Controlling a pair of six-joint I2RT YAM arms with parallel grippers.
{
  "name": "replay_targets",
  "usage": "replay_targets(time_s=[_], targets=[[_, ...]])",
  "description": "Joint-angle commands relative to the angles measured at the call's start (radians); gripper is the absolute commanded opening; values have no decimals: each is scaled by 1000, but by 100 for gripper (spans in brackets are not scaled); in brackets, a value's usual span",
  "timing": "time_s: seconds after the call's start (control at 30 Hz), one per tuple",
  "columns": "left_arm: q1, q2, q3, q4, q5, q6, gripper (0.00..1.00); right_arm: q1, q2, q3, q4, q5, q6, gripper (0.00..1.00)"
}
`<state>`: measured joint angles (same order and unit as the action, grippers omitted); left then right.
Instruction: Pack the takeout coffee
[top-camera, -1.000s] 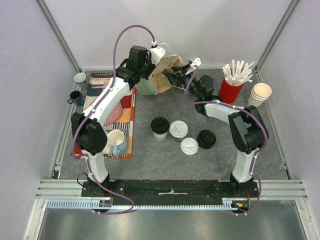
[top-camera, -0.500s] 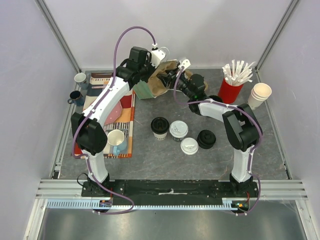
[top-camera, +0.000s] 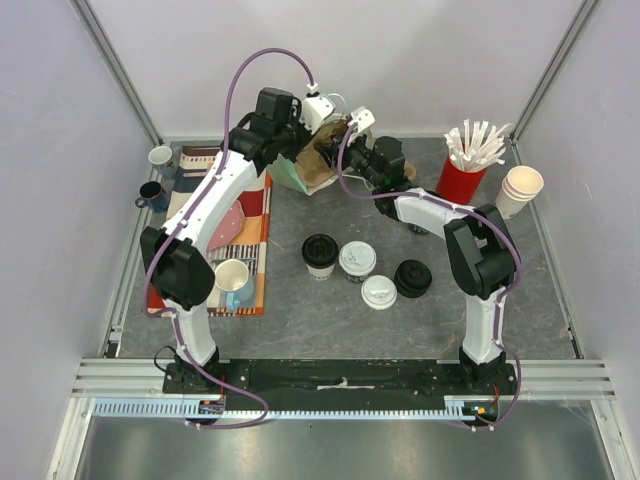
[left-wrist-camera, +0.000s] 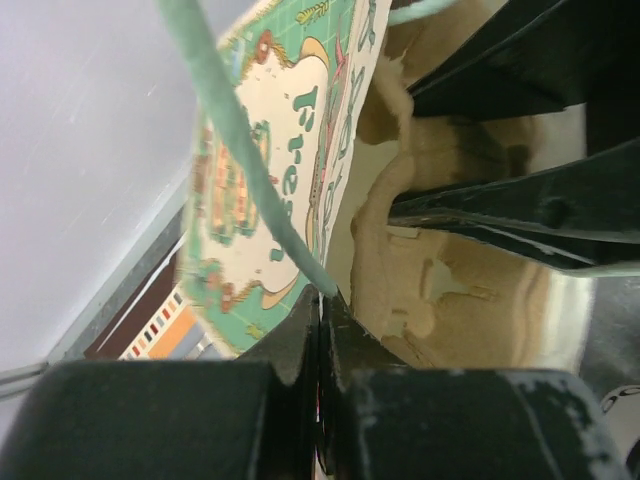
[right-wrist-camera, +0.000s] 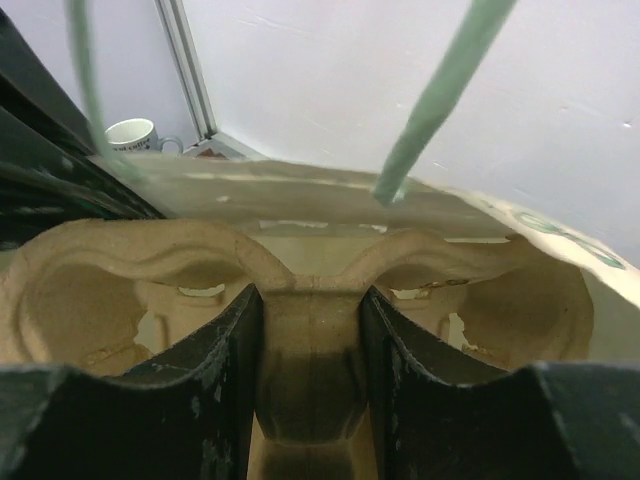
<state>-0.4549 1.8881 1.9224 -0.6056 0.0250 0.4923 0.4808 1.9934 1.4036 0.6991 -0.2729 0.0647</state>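
Change: over the last second the right arm swung toward 11 o'clock. It pushed the brown moulded-pulp cup carrier deeper into the mouth of the green printed paper bag, while the left arm barely shifted.
Left end effector: clenched on the green printed paper bag's upper edge, where a green cord handle ran down to the fingertips, at the 12 o'clock side of the grey table.
Right end effector: grasping the brown moulded-pulp cup carrier by its central ridge, with one dark finger pressed on each side.
Bag: held tilted, with its mouth turned toward 3 o'clock. Whether its base touched the table could not be told.
Carrier: a cup well showed on either side of the gripped ridge, with the bag's wall around them.
Takeout coffee: one pale paper cup with a white sip lid stood upright near the middle of the table. It had a loose white lid just beside it at 5 o'clock, and both were outside the bag and well apart from it.
Neighbours: a white paper cup with a black lid stood just beside the white-lidded cup at 9 o'clock, and a loose black lid lay at its 3 o'clock.
Far side: a red cup of wrapped straws stood at 2 o'clock, with a stack of white paper cups near it.
Left side: a patchwork mat at 9 o'clock carried a pale mug.
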Motion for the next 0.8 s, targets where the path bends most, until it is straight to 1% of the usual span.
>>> replay_targets(time_s=[0.0, 0.17, 0.27, 0.4, 0.5, 0.53, 0.6, 0.63, 0.7, 0.77], targets=[[-10, -14, 98, -58, 134, -26, 2, 12, 38, 28, 68, 15, -25, 7], [-7, -32, 61, -66, 93, 57, 2, -1, 21, 44, 39, 84, -8, 7], [-10, -37, 59, -80, 137, 84, 2, -10, 28, 69, 13, 110, 0, 6], [-22, -30, 40, -92, 168, 112, 2, 2, 9, 35, 153, 93, 18, 6], [-24, -27, 1, -73, 139, 158, 2, 8, -25, 37, 166, 158, 26, 5], [-24, -29, -5, -65, 130, 166, 2, 8, -37, 37, 151, 240, 18, 5], [-22, -34, -16, -53, 119, 189, 2, 8, -71, 37, 85, 325, -23, 4], [-22, -34, -17, -49, 118, 193, 2, 8, -80, 35, 67, 380, -90, 4], [-22, -34, -11, -45, 116, 200, 2, 8, -81, 28, 24, 399, -143, 4], [-22, -30, 7, -45, 121, 192, 2, 10, -79, 11, 23, 399, -164, 4]])
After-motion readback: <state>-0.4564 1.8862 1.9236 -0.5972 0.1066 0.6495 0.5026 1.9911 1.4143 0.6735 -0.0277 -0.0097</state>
